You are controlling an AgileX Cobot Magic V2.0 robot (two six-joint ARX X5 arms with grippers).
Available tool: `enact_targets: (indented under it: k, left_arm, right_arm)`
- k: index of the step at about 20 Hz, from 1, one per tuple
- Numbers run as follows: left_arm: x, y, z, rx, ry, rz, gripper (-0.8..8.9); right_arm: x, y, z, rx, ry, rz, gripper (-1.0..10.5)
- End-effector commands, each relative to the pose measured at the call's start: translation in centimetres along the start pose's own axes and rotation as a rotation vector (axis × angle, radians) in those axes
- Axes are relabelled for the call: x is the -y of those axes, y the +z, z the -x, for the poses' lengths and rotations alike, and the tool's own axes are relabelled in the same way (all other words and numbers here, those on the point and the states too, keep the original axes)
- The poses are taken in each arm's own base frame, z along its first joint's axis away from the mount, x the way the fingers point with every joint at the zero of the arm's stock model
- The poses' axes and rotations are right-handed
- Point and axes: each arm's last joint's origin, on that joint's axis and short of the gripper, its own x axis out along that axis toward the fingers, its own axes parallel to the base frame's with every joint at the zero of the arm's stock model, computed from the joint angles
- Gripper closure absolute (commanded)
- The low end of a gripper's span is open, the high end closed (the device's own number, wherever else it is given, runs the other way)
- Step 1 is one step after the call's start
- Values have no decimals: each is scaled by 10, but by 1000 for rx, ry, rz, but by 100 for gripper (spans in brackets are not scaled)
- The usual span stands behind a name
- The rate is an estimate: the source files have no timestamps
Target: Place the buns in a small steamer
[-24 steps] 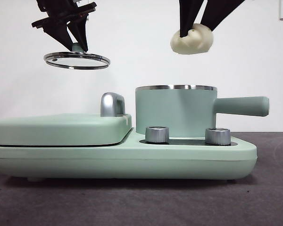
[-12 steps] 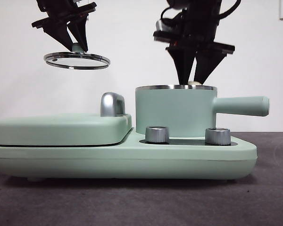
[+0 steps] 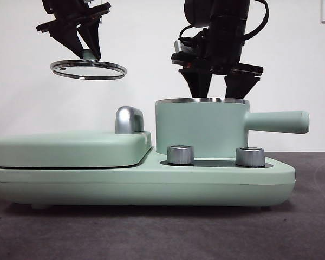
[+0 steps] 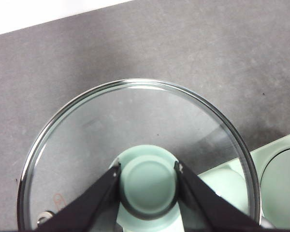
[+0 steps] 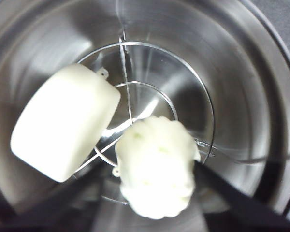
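The small steamer, a mint-green pot with a steel rim, stands on the right of the cooker. My right gripper reaches down into it from above. In the right wrist view the steamer's steel wall fills the picture. My right gripper is letting go of the white pleated bun, low over the wire rack. The smooth cream bun lies on the rack beside it. My left gripper is shut on the green knob of the glass lid and holds it high at the left.
The flat mint-green griddle cover with its chrome handle lies left of the pot. Two steel dials sit on the cooker base. The pot's long handle points right.
My right gripper has come down with the pleated bun from high above the pot into the pot, so the bun no longer shows in the front view. The left gripper and lid have not moved.
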Motion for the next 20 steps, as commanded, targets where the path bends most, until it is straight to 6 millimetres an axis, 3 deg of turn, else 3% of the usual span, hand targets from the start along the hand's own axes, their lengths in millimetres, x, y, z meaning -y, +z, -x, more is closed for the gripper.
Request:
enact_targets:
  k: [1, 6, 9, 12, 20]
  left_arm:
    - [2, 9, 13, 65, 2, -11, 699]
    - [2, 9, 13, 65, 2, -10, 699]
    - [2, 8, 13, 64, 2, -8, 699]
    - [2, 8, 13, 58, 1, -6, 700]
    - [11, 7, 13, 48, -93, -15, 707]
  right_arm:
    - [-4, 4, -2, 9, 0, 16, 573]
    - [-4, 5, 8, 27, -2, 16, 573]
    - [-5, 7, 35, 84, 5, 18, 573]
    - [-6, 2, 75, 138, 11, 19, 573]
    - [0, -66, 171, 257, -76, 21, 573]
